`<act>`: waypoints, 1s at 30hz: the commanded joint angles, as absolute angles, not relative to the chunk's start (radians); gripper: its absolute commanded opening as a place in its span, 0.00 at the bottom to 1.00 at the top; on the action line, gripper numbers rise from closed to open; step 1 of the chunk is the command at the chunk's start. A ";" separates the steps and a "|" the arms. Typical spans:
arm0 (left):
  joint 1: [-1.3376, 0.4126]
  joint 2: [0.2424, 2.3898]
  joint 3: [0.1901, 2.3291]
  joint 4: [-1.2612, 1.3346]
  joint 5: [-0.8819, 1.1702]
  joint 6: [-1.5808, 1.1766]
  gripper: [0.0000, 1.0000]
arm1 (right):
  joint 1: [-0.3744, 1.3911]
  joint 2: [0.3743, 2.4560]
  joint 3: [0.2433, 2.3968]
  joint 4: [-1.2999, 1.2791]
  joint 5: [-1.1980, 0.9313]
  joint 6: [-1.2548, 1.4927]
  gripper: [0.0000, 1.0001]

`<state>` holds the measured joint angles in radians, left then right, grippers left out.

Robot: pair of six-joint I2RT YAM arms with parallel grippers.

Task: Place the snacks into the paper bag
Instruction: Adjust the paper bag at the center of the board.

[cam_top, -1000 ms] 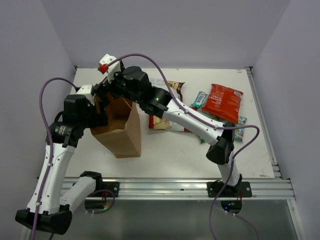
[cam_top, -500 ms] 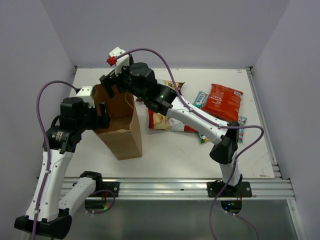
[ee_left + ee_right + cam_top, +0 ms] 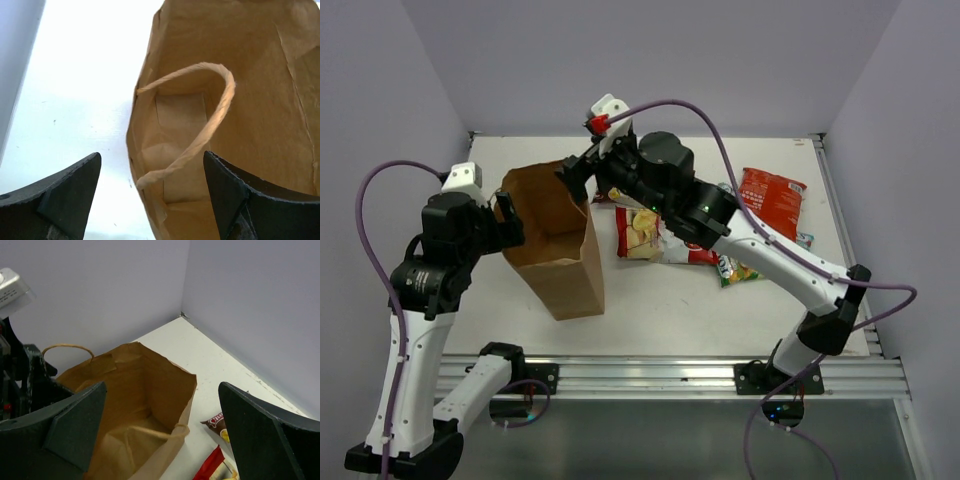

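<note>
Overhead: a brown kraft paper bag (image 3: 560,255) stands open near the table's left edge, with glossy snack packets (image 3: 650,232) lying mid-table. Left wrist: the left gripper (image 3: 151,159) gapes empty, the twisted paper handle (image 3: 210,125) framed between its fingers; pinching it should steady the bag. Right wrist: the right gripper (image 3: 162,387), spread wide and empty, hangs over the bag's mouth.

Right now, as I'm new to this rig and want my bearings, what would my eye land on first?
The brown paper bag standing open at the left-centre of the table draws the eye first, with the left end effector and the right end effector both open at its mouth. Next come the glossy snacks lying to the bag's right, the red-orange bag brightest.
</note>
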<state>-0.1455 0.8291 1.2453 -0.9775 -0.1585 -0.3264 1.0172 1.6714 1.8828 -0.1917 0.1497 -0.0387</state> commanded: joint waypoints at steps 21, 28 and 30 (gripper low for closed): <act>-0.149 0.903 1.279 -0.988 -0.236 -0.370 0.22 | 1.022 1.123 1.327 -0.299 0.256 0.130 0.99; -0.149 0.948 1.305 -0.959 -0.273 -0.351 0.00 | 1.020 1.060 1.279 -0.374 0.359 0.158 0.99; -0.149 0.959 1.310 -0.939 -0.275 -0.342 0.00 | 1.020 1.054 1.278 -0.425 0.431 0.195 0.99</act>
<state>-0.1463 0.9417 1.2728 -1.0031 -0.2474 -0.3710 1.0191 1.0733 1.2854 -0.3599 0.3084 0.1360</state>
